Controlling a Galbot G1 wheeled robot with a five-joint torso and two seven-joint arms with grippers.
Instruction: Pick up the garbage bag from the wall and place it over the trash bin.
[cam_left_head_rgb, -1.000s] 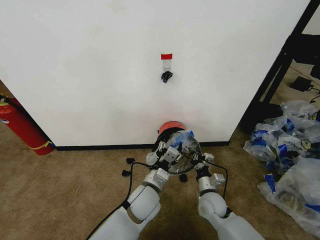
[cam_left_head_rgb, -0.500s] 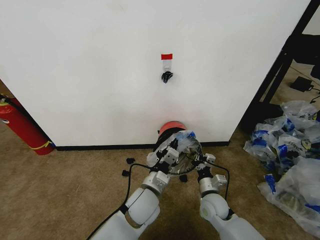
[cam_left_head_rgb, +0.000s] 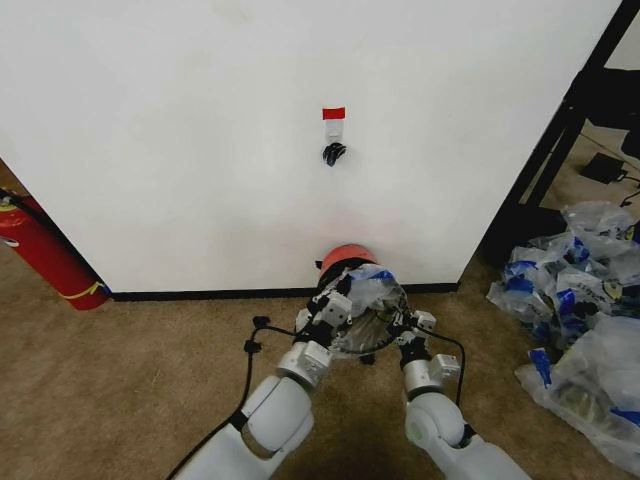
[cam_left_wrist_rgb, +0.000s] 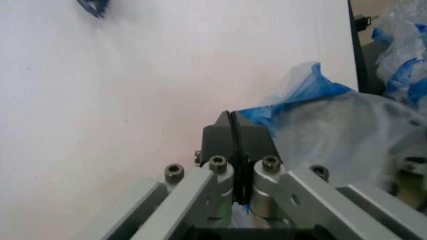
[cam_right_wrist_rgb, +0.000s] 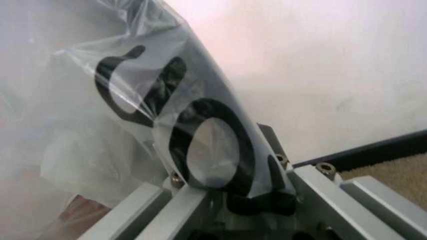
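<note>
The garbage bag, thin translucent plastic with blue patches, is stretched between my two grippers just above the trash bin, whose red and dark body stands against the wall. My left gripper holds the bag's left edge. In the left wrist view its gripper is shut, with the bag billowing beside it. My right gripper holds the right edge. In the right wrist view the bag, with dark printed letters, drapes over the gripper. The hook under red tape holds a small black item.
A red fire extinguisher leans at the left by the wall. A heap of clear-and-blue plastic bags lies on the carpet at the right, behind it a black frame. A black cable trails by my left arm.
Both grippers and the bag have shifted slightly up and toward me over the bin, and the bag has spread a little wider.
</note>
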